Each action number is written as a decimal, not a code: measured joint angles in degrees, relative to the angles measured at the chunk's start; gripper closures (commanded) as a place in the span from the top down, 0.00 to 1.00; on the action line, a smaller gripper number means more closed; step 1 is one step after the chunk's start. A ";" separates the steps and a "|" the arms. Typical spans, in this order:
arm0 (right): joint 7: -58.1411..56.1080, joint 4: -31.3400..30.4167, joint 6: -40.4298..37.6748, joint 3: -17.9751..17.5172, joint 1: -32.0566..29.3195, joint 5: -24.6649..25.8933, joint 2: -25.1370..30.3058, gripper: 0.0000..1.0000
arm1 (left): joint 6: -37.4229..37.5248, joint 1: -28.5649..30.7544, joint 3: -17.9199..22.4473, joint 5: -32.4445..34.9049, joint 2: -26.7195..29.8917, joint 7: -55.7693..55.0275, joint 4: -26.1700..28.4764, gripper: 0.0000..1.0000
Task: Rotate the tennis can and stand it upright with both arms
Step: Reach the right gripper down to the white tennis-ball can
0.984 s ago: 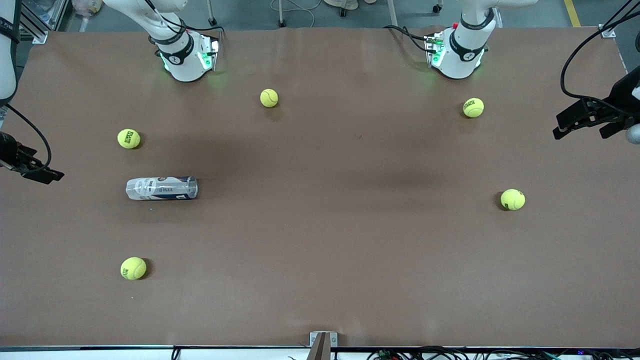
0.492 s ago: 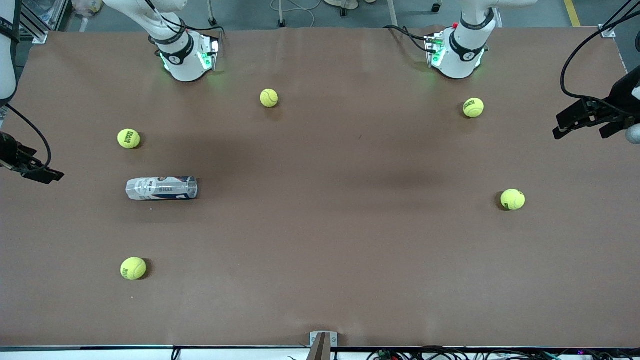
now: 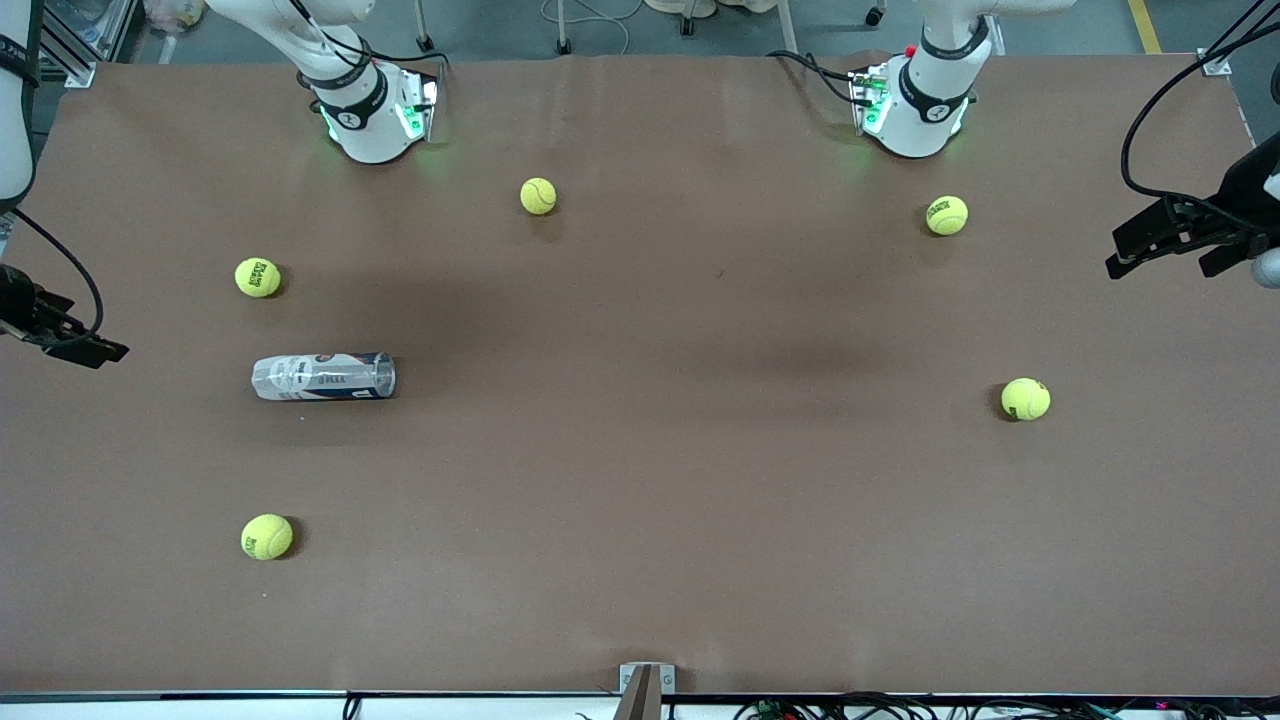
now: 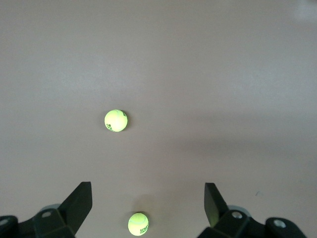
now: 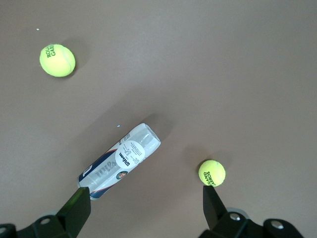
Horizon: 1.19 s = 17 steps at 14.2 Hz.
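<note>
The clear plastic cylindrical tennis can with its white and navy label (image 3: 323, 377) lies flat on its side on the brown bench (image 3: 640, 480), toward the right arm's end, so it has yet to be turned and stood up. In the right wrist view the tennis can (image 5: 119, 161) sits ahead of the right gripper (image 5: 143, 210), with one end near the tip of one black finger (image 5: 79, 207) and the rest angling away; nothing touches it. The right gripper (image 3: 62, 338) hangs at the bench edge with its jaws spread wide and empty, a stance that judging by the task suits an approach to the lying tube. Two yellow-green tennis balls flank the can, one farther from the front camera (image 3: 257, 277) and one nearer (image 3: 266, 536); both lie apart from it, so they probably will not hinder a grasp. The left gripper (image 3: 1170, 240) waits over the bench edge at the left arm's end, well apart from the can, jaws likewise wide and holding nothing. Ahead of the left gripper (image 4: 148, 203) lie only two more balls, one close between the jaws' line (image 4: 138, 223) and one farther out (image 4: 116, 120). Since both arms are meant to share the job, the left one has the longer reach to make.
</note>
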<state>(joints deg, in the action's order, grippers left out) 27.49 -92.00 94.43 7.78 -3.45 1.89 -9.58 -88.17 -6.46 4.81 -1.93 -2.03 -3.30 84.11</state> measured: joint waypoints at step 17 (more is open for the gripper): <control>44.61 -7.07 6.57 -0.15 1.87 -0.36 -1.86 1.00 | 0.00 0.00 -0.01 0.00 -0.01 0.00 0.01 1.00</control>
<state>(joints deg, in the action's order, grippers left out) 72.10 -99.06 101.01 7.63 -1.58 1.53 -11.44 -88.17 -6.46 4.80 -1.93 -2.04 -3.30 84.12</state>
